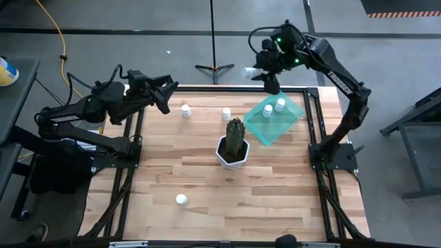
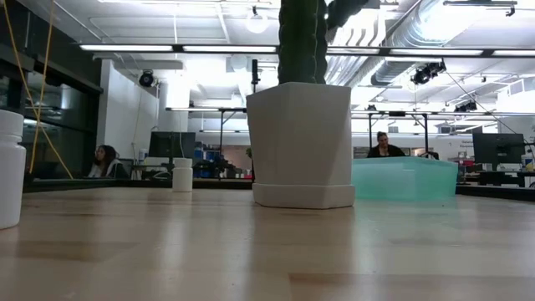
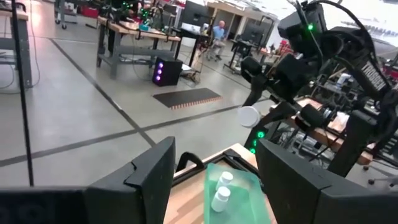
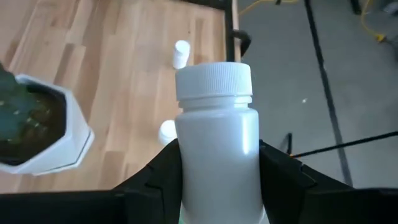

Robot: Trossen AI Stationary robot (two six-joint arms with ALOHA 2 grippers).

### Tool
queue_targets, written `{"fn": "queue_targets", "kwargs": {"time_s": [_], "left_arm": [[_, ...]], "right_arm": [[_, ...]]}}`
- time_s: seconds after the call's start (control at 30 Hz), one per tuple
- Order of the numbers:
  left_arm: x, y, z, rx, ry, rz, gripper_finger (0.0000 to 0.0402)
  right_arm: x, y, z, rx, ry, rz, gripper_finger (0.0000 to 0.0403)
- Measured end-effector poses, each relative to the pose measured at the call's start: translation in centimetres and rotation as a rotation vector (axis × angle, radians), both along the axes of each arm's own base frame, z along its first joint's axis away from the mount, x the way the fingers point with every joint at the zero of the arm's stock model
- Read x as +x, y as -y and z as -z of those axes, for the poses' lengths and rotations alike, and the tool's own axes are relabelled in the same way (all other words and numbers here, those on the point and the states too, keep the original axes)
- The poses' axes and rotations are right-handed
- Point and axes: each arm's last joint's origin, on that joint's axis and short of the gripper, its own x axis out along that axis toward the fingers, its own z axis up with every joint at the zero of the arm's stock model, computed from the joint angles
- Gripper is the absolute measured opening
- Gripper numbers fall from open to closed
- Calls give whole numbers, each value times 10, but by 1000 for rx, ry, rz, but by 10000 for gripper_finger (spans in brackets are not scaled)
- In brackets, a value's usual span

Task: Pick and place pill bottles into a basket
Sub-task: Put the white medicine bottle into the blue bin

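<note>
My right gripper [image 1: 262, 72] is shut on a white pill bottle [image 4: 216, 143] and is raised over the table's far edge, just beyond the teal basket [image 1: 273, 118]. Two bottles [image 1: 267, 110] [image 1: 280, 104] stand in the basket. Two more bottles [image 1: 185, 109] [image 1: 226, 114] stand on the table's far part, and one [image 1: 181, 200] stands near the front. My left gripper [image 1: 165, 93] is open and empty, raised over the far left corner; its wrist view shows the basket [image 3: 239, 190] between its fingers. My right gripper pinches the bottle's body [image 4: 186, 180] between its two fingers, below the cap [image 4: 214, 79]. The bottle sticks out along the fingers, cap end away from the wrist. It is lifted clear and lies about level, its cap toward the table's left [image 1: 249, 71].
A white faceted pot with a green cactus [image 1: 233, 148] stands mid-table, next to the basket's near left corner. In the low view it [image 2: 301, 142] stands in front of the basket [image 2: 405, 178]. People sit at desks in the room behind.
</note>
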Motion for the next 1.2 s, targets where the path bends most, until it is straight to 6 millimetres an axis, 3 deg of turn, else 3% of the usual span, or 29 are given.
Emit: {"fn": "queue_targets", "kwargs": {"time_s": [0.57, 0.77, 0.87, 1.0, 1.2], "left_arm": [[-1, 0, 4, 0, -48, -6, 254], [-3, 0, 7, -19, -65, -8, 254], [-3, 0, 8, -19, -74, -10, 254], [-5, 0, 8, -18, -76, -24, 254], [-8, -1, 7, -11, -69, -72, 254]], "right_arm": [[-26, 3, 11, 258, -83, -38, 152], [-32, 7, 17, 367, -24, -97, 152], [-31, 10, 39, 435, 33, -134, 152], [-36, 6, 84, 430, 63, -99, 152], [-63, -8, 139, 383, 265, 9, 152]]}}
